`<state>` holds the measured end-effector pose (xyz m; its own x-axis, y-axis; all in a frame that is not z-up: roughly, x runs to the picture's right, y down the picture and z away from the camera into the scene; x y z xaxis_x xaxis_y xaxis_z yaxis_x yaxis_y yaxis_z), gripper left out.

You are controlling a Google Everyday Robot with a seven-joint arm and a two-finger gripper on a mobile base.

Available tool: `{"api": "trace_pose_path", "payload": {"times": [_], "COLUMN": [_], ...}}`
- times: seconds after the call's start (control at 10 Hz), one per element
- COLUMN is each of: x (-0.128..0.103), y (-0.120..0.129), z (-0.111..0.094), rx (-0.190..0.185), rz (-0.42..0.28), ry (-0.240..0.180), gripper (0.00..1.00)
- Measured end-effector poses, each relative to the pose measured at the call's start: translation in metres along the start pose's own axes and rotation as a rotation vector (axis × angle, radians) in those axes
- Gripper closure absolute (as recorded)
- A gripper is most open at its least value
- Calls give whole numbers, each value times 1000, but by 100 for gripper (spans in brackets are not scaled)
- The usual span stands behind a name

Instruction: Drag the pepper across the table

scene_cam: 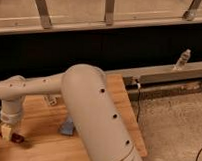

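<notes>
**Pepper and table, lower left of frame**

Pepper (17, 138): small, slender, dark red-brown; lies flat on the table at the lower left edge of the frame, partly hidden. The gripper (6, 133) stands directly at its left end, pointing down onto the wood; contact cannot be judged.

Table (48, 125): light wooden butcher-block top with plank grain; fills the lower left of the frame, its right edge running diagonally toward the bottom centre, largely covered by the arm.
</notes>
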<state>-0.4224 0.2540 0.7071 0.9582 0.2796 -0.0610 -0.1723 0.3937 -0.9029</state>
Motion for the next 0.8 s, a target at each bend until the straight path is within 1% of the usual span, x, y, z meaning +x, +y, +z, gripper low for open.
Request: {"api": "trace_pose_path", "payload": {"times": [0.1,0.2,0.8], "x": [0,0,0], "y": [0,0,0], "z": [0,0,0], "rx": [0,0,0], "rz": [-1,-1,1], "ry": [0,0,-1], "gripper": [24,20,20]}}
